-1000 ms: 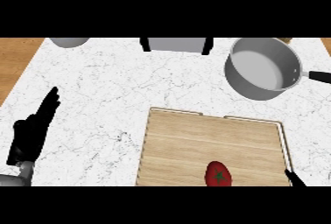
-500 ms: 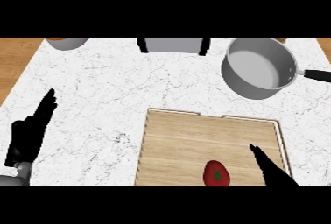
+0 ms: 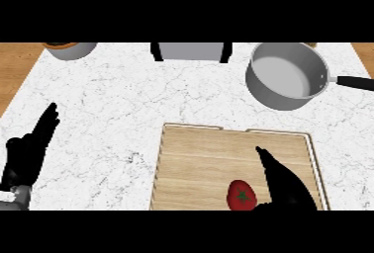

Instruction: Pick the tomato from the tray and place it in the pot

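tomato (image 3: 242, 194) lay on the wooden tray (image 3: 211, 153), just left of the right hand (image 3: 283, 184), whose straight fingers held nothing. pot (image 3: 286, 75) stood well beyond. left hand (image 3: 29, 150) rested open. no writing showed.

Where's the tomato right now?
In the head view, the tomato lies on the wooden tray near its lower edge, just left of the right hand.
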